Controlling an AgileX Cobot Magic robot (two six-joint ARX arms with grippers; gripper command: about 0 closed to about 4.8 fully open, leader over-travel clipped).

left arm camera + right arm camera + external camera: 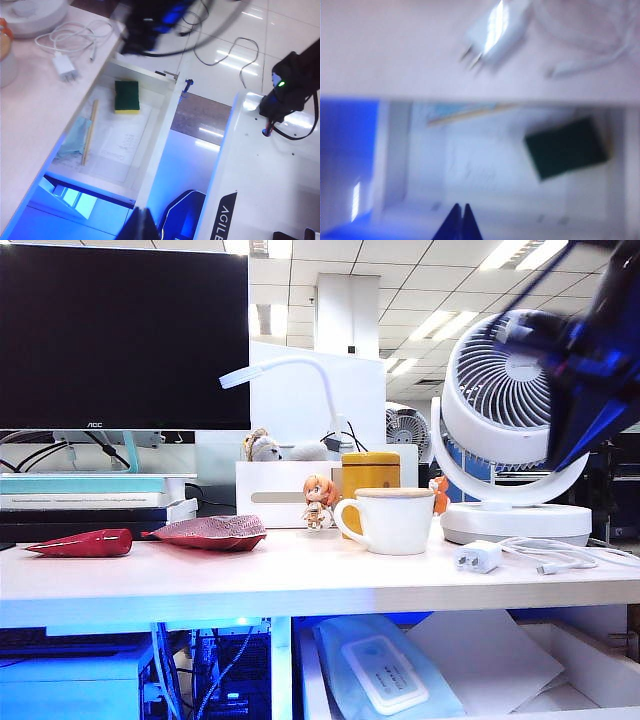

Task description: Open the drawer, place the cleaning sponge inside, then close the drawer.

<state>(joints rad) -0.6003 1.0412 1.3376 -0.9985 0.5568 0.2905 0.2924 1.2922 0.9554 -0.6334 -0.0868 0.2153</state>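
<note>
The drawer [156, 134] stands pulled out below the desk edge, white inside, and also shows in the exterior view at lower right [590, 655]. The cleaning sponge [127, 96] lies flat in the drawer's far corner, dark green face up with a yellow edge; in the right wrist view the sponge [566, 147] is blurred. My right gripper [461, 206] is shut and empty, well above the drawer; its arm is a blurred dark shape [590, 350]. My left gripper [141, 210] is shut on nothing, high above the level of the desk top.
A wooden stick [90, 131], a blue pack of wipes and a paper sheet lie in the drawer. On the desk are a white charger [65, 67] with its cable, a mug [395, 520], a fan [505, 410], a yellow canister, figurines, red pouches and a monitor.
</note>
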